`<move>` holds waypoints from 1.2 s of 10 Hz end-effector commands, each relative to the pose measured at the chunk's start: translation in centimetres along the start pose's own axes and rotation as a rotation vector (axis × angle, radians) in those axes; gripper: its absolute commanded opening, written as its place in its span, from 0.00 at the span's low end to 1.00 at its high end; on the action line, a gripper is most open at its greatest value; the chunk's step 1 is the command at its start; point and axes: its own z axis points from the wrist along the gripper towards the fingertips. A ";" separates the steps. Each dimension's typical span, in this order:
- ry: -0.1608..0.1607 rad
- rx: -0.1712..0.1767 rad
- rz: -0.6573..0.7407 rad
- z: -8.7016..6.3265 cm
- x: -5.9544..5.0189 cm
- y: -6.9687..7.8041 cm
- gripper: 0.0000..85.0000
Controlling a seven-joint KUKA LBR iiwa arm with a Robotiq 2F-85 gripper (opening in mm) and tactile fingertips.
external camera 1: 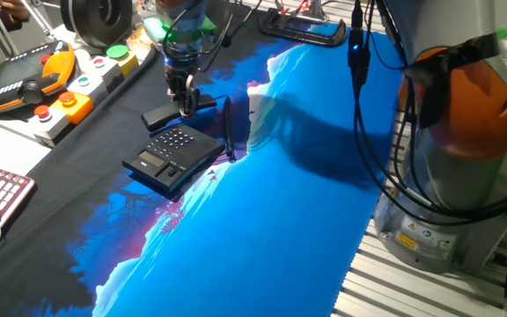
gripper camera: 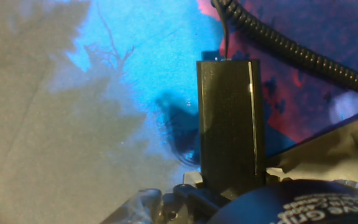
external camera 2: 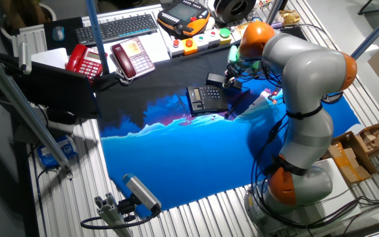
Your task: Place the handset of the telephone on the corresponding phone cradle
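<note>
One fixed view: the claw [external camera 1: 183, 99] is clamped on the black handset [external camera 1: 176, 113], held just above the telephone [external camera 1: 172, 155] on the worktop [external camera 1: 262, 229].

The other fixed view: telephone [external camera 2: 206, 99] sits just beside the claw, dark red phone [external camera 2: 132, 56] well off.

Hand view: handset [gripper camera: 230, 118] juts forward from the claw, coiled cord [gripper camera: 291, 46] beyond.

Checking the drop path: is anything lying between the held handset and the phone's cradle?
No. In one fixed view the handset hangs in the gripper just behind the phone; only bare dark cloth shows between them.
</note>
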 end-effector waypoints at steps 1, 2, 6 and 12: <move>0.003 0.008 0.007 0.0 0.0 0.0 0.01; 0.003 0.015 0.020 0.0 0.0 0.0 0.01; 0.028 0.039 -0.010 -0.4 0.2 -0.1 0.01; 0.050 0.061 -0.097 -3.2 2.6 -2.8 0.01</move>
